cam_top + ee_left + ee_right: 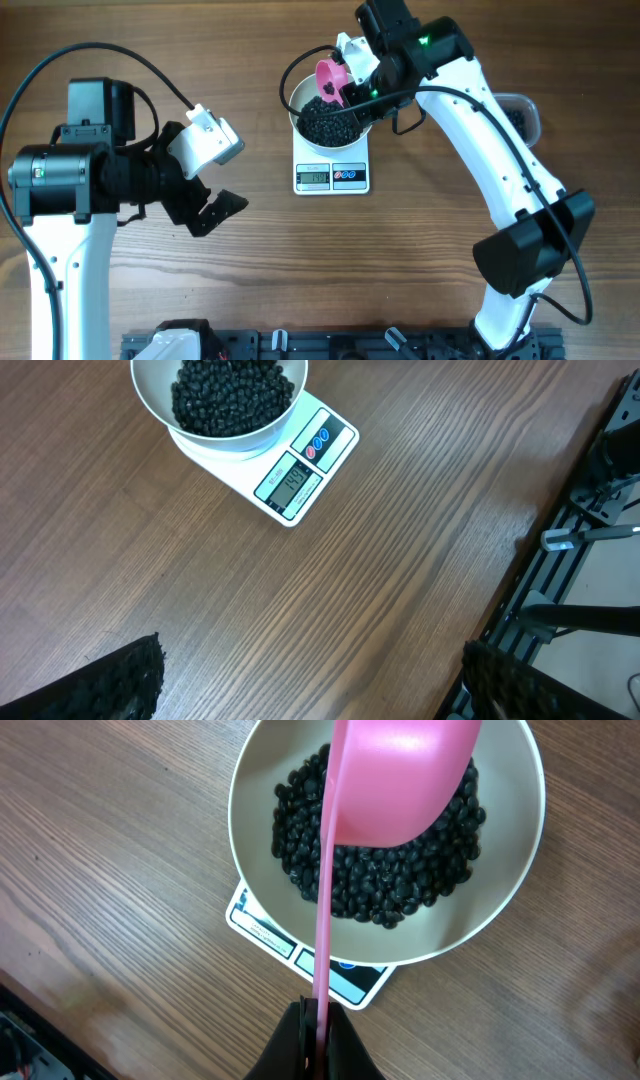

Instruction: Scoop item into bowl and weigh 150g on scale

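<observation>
The white bowl [293,104] stands on the small white scale [332,176] at the table's far middle, holding a heap of black beans [328,120]. My right gripper [320,1020] is shut on the thin handle of a pink scoop [400,770], whose cup hangs tilted over the beans [400,885] inside the bowl [255,810]. Part of the scale [345,982] shows under the bowl's near edge. My left gripper [213,207] stands open and empty above bare wood, to the left of the scale [300,475] and the bowl [150,395].
A clear plastic tub [522,112] sits at the far right, mostly hidden behind my right arm. A black rail [330,345] runs along the table's near edge. Bare wood lies between the left arm and the scale.
</observation>
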Tool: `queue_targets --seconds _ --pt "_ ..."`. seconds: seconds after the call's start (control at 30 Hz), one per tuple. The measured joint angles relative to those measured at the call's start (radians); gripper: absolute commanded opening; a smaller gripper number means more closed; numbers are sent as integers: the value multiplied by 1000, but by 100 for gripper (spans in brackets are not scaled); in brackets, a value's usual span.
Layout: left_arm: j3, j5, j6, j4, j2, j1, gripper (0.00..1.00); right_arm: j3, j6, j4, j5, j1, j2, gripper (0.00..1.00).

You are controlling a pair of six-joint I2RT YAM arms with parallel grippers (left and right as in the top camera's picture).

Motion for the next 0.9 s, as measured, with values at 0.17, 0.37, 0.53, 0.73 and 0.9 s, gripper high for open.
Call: queue_targets --seconds 0.17,0.37,0.53,0.73,0.9 --pt "0 0 0 0 0 0 100 0 0 0 -8 0 0 4" --pt "0 0 0 0 0 0 100 0 4 6 -38 0 0 4" --pt "0 0 0 0 0 0 100 0 23 8 -54 0 0 4" --pt "0 0 0 0 0 0 100 0 53 23 -80 0 0 4" --pt "0 0 0 0 0 0 100 0 68 34 -111 0 0 4"
